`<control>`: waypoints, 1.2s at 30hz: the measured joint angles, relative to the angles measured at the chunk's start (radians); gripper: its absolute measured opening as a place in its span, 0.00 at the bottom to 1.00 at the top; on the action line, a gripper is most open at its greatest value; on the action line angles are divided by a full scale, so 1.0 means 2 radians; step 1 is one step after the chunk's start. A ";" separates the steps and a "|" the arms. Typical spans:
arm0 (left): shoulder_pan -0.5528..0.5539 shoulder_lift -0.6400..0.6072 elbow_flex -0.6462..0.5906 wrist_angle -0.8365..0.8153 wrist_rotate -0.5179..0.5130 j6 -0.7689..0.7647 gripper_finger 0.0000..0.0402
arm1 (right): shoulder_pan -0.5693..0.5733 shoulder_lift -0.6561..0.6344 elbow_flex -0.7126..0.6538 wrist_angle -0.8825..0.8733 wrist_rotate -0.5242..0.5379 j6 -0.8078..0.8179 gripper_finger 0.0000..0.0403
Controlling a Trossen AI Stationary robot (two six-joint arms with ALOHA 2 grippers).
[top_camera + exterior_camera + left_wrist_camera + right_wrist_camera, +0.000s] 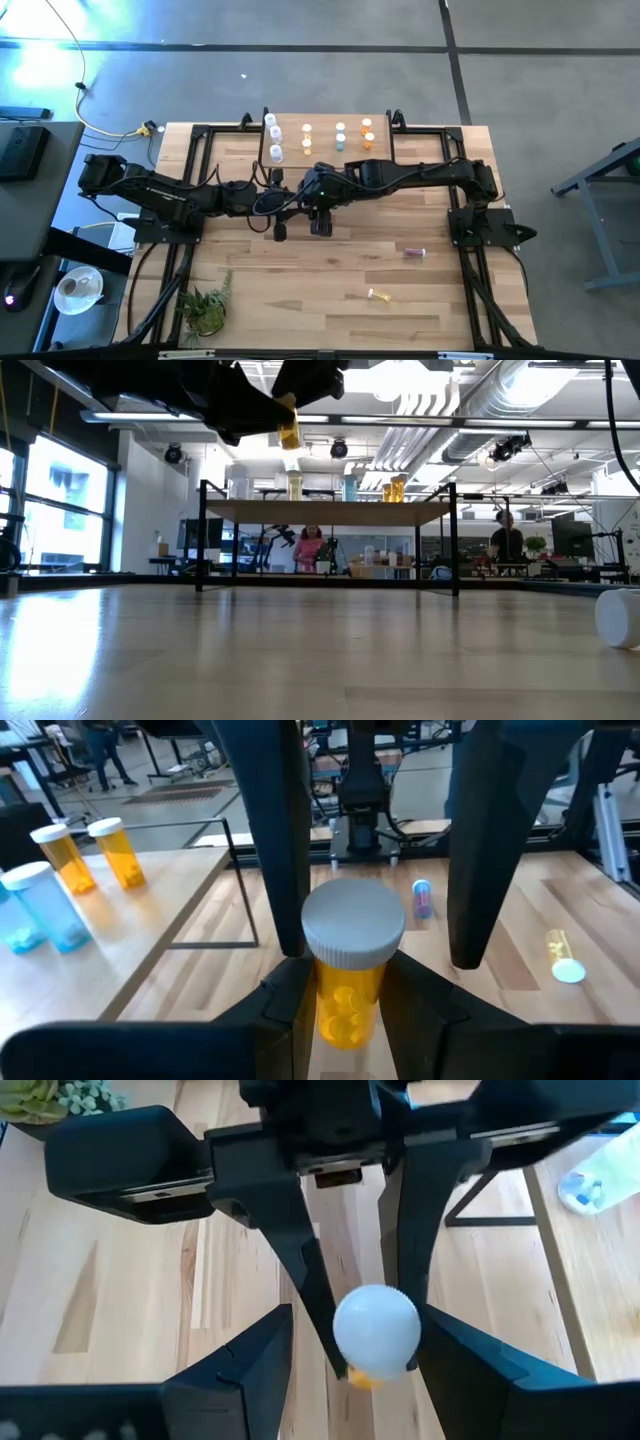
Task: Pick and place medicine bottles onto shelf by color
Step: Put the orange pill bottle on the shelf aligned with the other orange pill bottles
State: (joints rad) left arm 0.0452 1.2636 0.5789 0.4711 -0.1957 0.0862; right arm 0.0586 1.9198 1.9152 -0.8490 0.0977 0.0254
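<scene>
Left gripper (352,982) is clamped on the amber-orange cylindrical medicine bottle with white cap (350,1010), holding it upright in mid-air above the light wooden desk (300,290), just in front of the low light-wood shelf on black legs (322,157). This looks like a handover. Right gripper (355,1320) faces it with fingers apart on either side of the cap, and whether they touch is unclear. From above, the arms hide the bottle. Small pink bottle (414,252) and yellow bottle (379,295) lie loose at right.
</scene>
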 joint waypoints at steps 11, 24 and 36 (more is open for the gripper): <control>0.000 0.000 0.000 -0.001 -0.008 0.003 0.21 | -0.002 0.000 0.000 -0.007 0.003 0.002 0.32; 0.000 0.000 0.000 -0.001 -0.009 0.002 0.21 | -0.006 0.000 0.000 -0.007 0.003 0.023 0.24; 0.000 0.000 0.000 -0.002 0.017 0.042 0.28 | -0.006 0.000 0.000 -0.010 0.000 0.021 0.24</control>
State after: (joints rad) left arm 0.0454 1.2633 0.5797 0.4666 -0.1619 0.1710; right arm 0.0462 1.9190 1.9152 -0.8693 0.0982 0.0668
